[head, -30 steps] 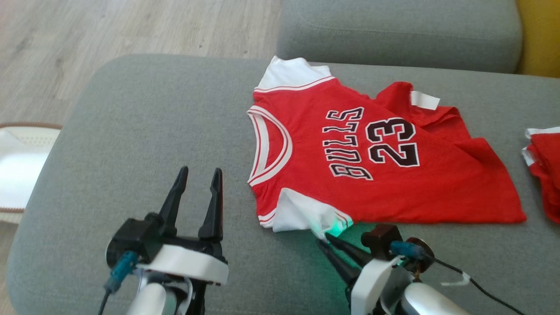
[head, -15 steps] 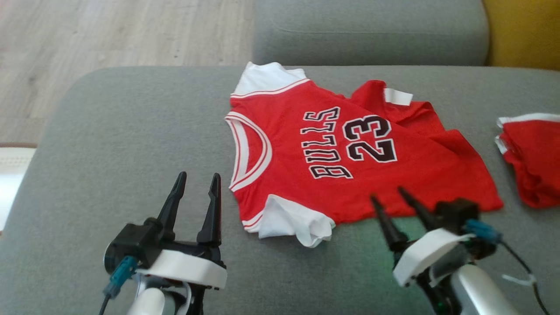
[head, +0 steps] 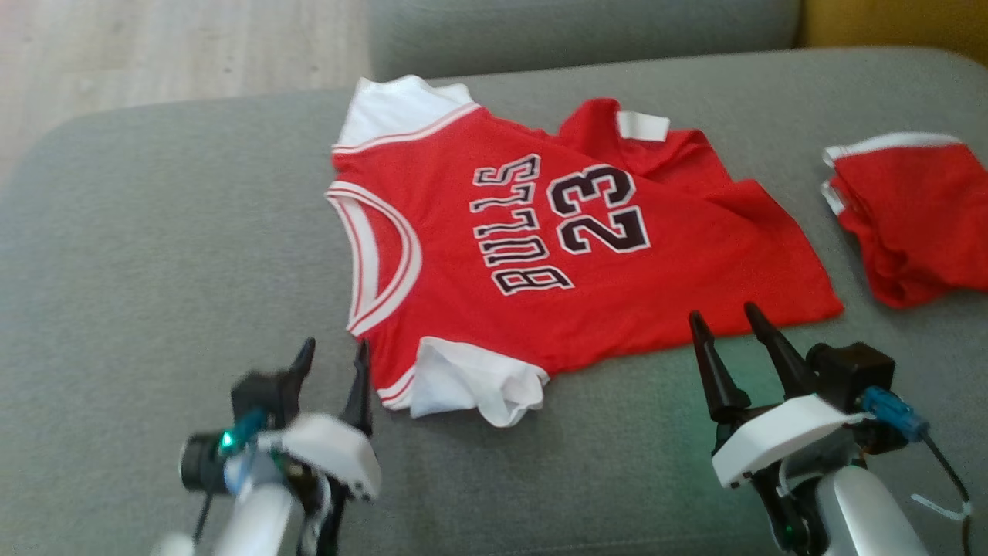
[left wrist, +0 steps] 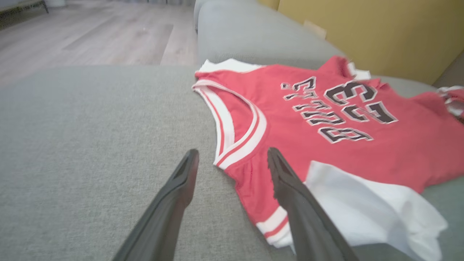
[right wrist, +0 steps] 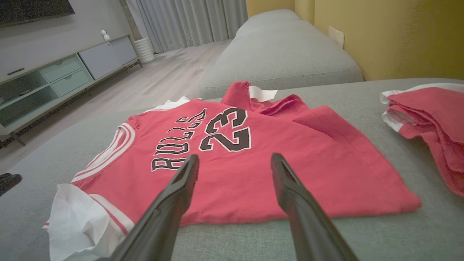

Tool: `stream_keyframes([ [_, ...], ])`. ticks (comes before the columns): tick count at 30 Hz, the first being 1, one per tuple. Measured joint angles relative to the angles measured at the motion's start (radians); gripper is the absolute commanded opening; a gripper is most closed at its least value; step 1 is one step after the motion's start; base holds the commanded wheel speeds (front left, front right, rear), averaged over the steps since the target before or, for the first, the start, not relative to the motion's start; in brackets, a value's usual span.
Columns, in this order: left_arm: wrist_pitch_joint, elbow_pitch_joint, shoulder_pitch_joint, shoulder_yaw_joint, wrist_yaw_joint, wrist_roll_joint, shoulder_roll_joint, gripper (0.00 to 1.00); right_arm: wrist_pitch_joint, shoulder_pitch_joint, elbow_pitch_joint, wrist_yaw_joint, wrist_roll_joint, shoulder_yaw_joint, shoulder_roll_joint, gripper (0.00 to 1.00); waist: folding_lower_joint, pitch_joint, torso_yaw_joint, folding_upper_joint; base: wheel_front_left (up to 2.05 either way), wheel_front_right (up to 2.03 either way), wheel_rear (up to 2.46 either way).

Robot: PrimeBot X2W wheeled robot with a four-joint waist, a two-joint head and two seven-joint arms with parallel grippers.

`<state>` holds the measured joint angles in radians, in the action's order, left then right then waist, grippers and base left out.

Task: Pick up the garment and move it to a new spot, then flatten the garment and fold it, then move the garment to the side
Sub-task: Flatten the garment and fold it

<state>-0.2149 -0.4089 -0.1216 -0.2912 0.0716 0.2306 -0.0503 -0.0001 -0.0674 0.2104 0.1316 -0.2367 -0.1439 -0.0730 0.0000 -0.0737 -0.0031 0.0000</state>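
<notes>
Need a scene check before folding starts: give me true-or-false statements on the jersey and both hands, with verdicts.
1. The red jersey lies on the grey sofa cushion. True.
2. The right hand is shut on the jersey. False: it is open and holds nothing.
3. The left hand is open. True.
4. The jersey is folded in half. False: it is spread out, lettering showing.
5. A second red garment lies on the cushion to the jersey's right. True.
</notes>
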Motion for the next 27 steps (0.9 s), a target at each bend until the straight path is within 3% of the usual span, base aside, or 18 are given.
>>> stream_keyframes([
  [7, 0.117, -0.215, -0.176, 0.008, 0.0, -0.002, -0.02, 1.0, 0.002, 0.0, -0.019, 0.0, 0.009, 0.013, 0.003, 1.0, 0.0, -0.048, -0.05, 0.0, 0.0, 0.0, 0.0],
  [14, 0.144, -0.337, -0.23, 0.007, -0.005, -0.002, -0.028, 1.0, 0.001, -0.001, -0.019, 0.0, 0.012, 0.018, 0.008, 1.0, 0.0, -0.071, -0.077, 0.0, 0.0, 0.0, 0.0],
  [19, 0.153, -0.385, -0.277, 0.004, -0.037, 0.001, -0.03, 1.0, 0.0, -0.002, -0.017, 0.0, 0.018, 0.017, 0.012, 1.0, 0.0, -0.078, -0.089, 0.0, 0.0, 0.0, 0.0],
  [20, 0.154, -0.393, -0.283, 0.002, -0.043, 0.003, -0.03, 0.86, 0.0, -0.003, -0.016, 0.0, 0.018, 0.017, 0.012, 1.0, 0.0, -0.08, -0.091, 0.0, 0.0, 0.0, 0.0],
  [21, 0.154, -0.4, -0.288, 0.001, -0.047, 0.01, -0.03, 0.2, 0.0, -0.003, -0.014, 0.0, 0.018, 0.017, 0.012, 1.0, 0.0, -0.081, -0.094, 0.0, 0.0, 0.0, 0.0],
  [22, 0.154, -0.405, -0.295, 0.0, -0.05, 0.012, -0.031, 0.0, 0.0, -0.004, -0.011, 0.0, 0.018, 0.016, 0.013, 1.0, 0.0, -0.082, -0.097, 0.0, 0.0, 0.0, 0.0],
  [27, 0.129, -0.422, -0.326, -0.002, -0.055, 0.018, -0.037, 0.0, -0.004, -0.005, -0.005, 0.0, 0.018, 0.016, 0.016, 1.0, 0.0, -0.092, -0.109, 0.0, 0.0, 0.0, 0.0],
])
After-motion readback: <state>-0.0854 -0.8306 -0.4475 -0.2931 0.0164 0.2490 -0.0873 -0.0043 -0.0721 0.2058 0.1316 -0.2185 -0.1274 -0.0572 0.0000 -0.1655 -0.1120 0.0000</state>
